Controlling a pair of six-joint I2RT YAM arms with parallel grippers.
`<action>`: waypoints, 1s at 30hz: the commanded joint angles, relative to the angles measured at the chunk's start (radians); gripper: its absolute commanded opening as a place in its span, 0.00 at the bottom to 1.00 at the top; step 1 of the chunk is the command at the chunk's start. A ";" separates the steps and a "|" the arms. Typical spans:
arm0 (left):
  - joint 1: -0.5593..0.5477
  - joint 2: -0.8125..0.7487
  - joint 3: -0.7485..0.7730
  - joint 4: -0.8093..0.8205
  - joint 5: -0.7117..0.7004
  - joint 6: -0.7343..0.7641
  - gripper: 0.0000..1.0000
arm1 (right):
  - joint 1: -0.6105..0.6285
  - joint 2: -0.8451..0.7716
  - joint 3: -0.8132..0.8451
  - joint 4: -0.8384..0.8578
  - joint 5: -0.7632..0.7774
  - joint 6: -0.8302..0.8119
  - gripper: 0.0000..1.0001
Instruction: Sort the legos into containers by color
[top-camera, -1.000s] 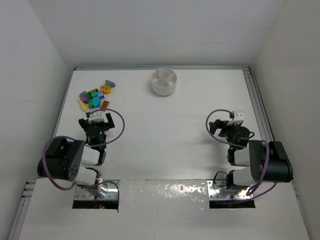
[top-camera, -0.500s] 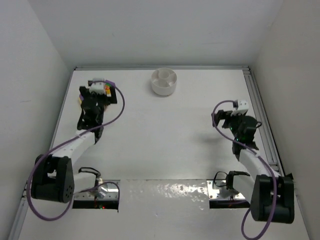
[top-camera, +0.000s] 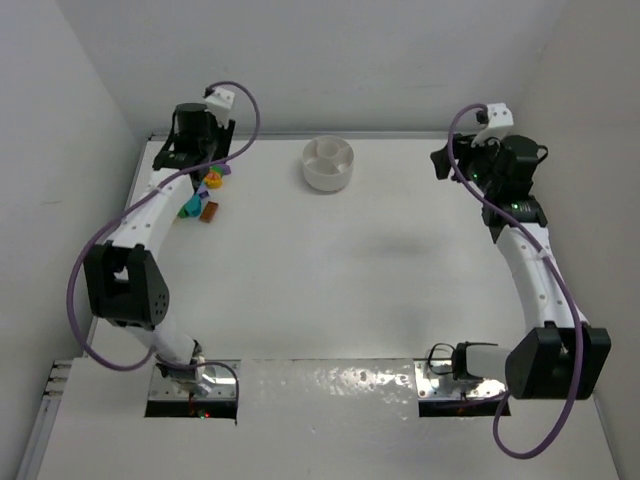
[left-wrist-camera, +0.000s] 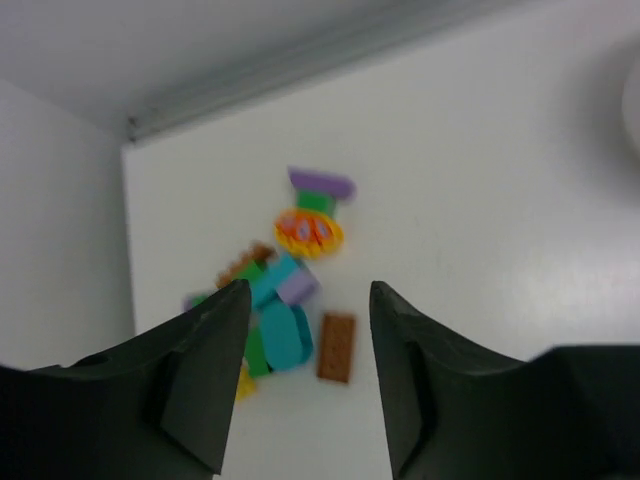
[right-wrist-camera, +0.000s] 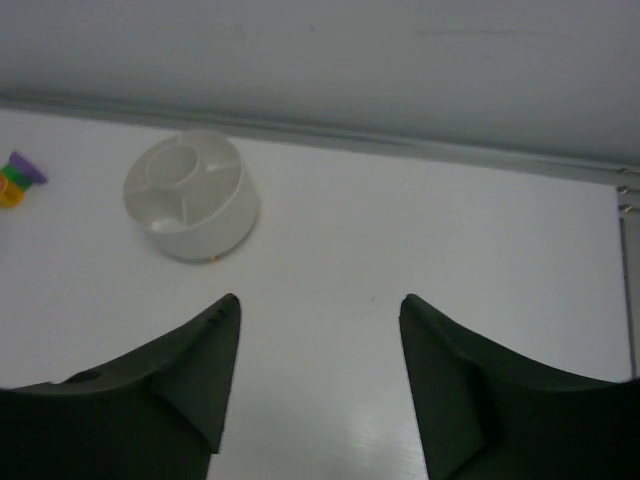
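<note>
The legos (left-wrist-camera: 285, 320) lie in a loose pile at the table's far left: a purple piece (left-wrist-camera: 320, 183), a yellow-orange one (left-wrist-camera: 308, 232), teal, green and lavender bricks, and a flat brown-orange plate (left-wrist-camera: 337, 347). My left gripper (left-wrist-camera: 308, 300) hovers above this pile, open, with nothing between its fingers. From above, my left gripper (top-camera: 188, 158) hides some of the legos (top-camera: 200, 208). The containers are the sections of one round white dish (top-camera: 328, 163) at the far middle. My right gripper (right-wrist-camera: 320, 300) is open and empty, above bare table to the right of the dish (right-wrist-camera: 190, 195).
White walls close the table on the left, back and right. A metal rail (top-camera: 520, 215) runs along the right edge. Both arms stretch far out from their bases, the left along the left wall and the right along the right side.
Both arms have reached out from near their bases to the table's far end. The left gripper now hangs over the lego pile and the right one is near the far right corner.
</note>
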 joint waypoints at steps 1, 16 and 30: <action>0.002 0.089 0.059 -0.363 0.022 0.017 0.50 | 0.041 0.096 0.099 -0.131 -0.117 0.074 0.58; 0.089 0.487 0.338 -0.560 0.051 -0.115 0.65 | 0.179 0.050 -0.039 -0.293 -0.074 0.057 0.65; 0.163 0.554 0.343 -0.535 0.178 -0.110 0.60 | 0.180 -0.011 -0.081 -0.287 -0.081 0.074 0.62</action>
